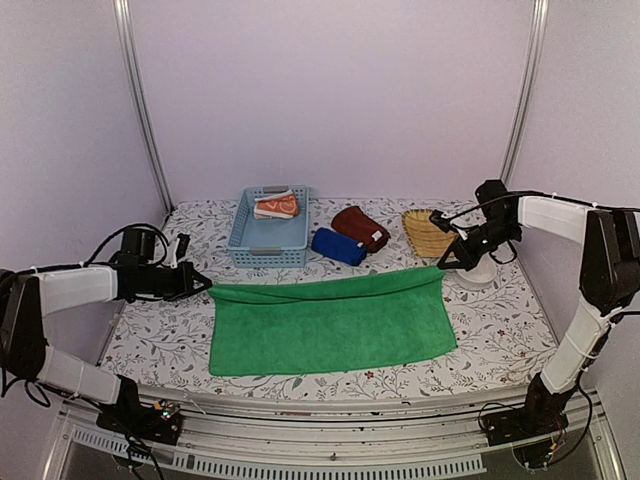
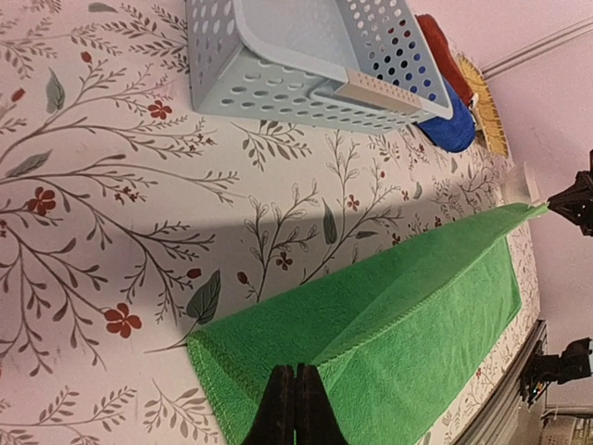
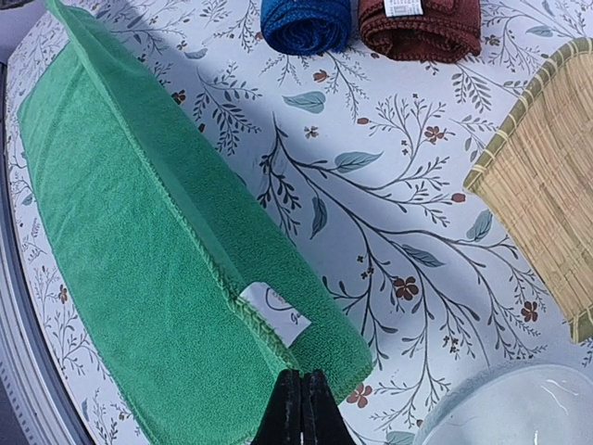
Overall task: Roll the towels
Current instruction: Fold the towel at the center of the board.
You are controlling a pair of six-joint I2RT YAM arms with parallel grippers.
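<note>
Both pairs of jaws are pinched tight on cloth: the left gripper [image 1: 203, 286] holds the far left corner of the green towel [image 1: 330, 328] and the right gripper [image 1: 443, 263] holds its far right corner. The far hem is stretched in a nearly straight line between them. Below and nearer than the jaws, the rest of the towel lies flat on the floral table [image 1: 150, 340]. A narrow band just under the hem is raised off the surface. From the right wrist, a white label on the towel shows by that band close to the fingertips [image 3: 301, 408], and I judge the right corner is held by little more than its edge. The step in hand looks like carrying this hem toward the near edge to start the fold or first turn. To do it well, both grippers should travel together at the same height and pace. The hem should be taut enough to stay straight, but not so taut that the thin right-hand pinch slips. Laying it down parallel to the near hem would keep the roll from coning. Beyond the jaws sit the dark blue towel [image 1: 338, 246] and maroon towel [image 1: 360, 228], both already rolled. The orange towel [image 1: 277, 206] rests inside the light blue basket [image 1: 268, 252]. A wicker tray [image 1: 428, 234] lies just behind the right jaws and a pale round dish [image 1: 478, 277] right beside them, so I would draw that arm inward, away from both.
</note>
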